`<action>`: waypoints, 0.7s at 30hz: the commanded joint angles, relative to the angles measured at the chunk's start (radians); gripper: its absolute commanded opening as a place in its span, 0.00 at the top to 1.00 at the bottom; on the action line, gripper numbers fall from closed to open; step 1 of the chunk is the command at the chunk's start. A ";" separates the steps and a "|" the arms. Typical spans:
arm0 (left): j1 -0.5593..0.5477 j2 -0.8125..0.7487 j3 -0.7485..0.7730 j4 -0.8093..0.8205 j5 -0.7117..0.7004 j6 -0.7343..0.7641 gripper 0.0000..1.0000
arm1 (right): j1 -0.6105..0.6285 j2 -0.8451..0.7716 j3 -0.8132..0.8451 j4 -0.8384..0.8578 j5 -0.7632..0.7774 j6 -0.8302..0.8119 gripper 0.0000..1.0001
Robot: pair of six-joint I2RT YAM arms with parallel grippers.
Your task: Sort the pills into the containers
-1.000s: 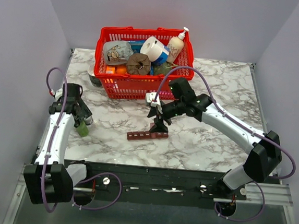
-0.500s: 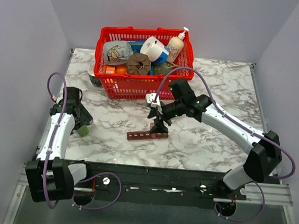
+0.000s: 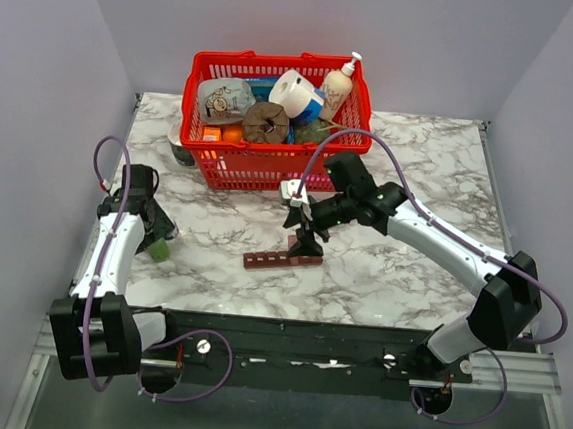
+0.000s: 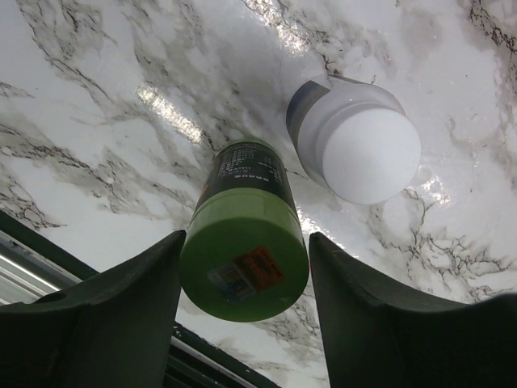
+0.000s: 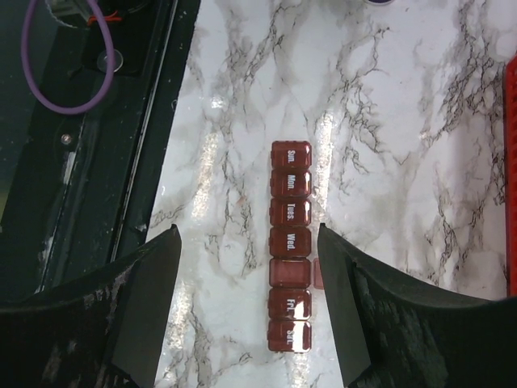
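— Where is the long, narrow, dark red plastic pill organizer (image 5: 291, 246)?

— Flat on the glossy, grey-veined white marble tabletop (image 3: 402, 275), in the middle, in front of the red plastic mesh basket (image 3: 270, 168) and apart from it. It is a strip of seven small square compartments with rounded corners. The lids have white lettering: Sun., Mon., Tues., Wed., then one blank square, then two more. A paler red flap sticks out beside the blank one.

— And the right hand (image 5: 249, 234)?

— Released. Its two matte black fingers (image 5: 129, 307) are spread wide above the strip. The wrist view shows the strip between them, nearer the right finger, with nothing gripped.

— What about the left hand (image 4: 246, 242)?

— Closing on a small green cylindrical plastic bottle (image 4: 242, 250) near the left edge of the tabletop. A dark finger is on each side of its smooth, bright green end. That end carries an orange sticker, and the body has a dark printed label.

— Anything close to it?

— A second bottle (image 4: 355, 141) stands on the marble just beside it. It has a rounded matte white cap and a dark body.
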 commanded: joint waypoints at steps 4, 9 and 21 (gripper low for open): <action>0.008 -0.015 0.017 0.025 0.021 0.022 0.66 | 0.001 -0.027 -0.024 0.026 -0.045 0.002 0.22; 0.008 -0.051 0.031 -0.014 0.133 0.048 0.93 | 0.001 -0.041 -0.036 0.023 -0.042 -0.010 0.22; -0.242 -0.170 0.089 -0.033 0.438 0.117 1.00 | 0.001 -0.073 -0.071 -0.039 -0.135 -0.086 0.22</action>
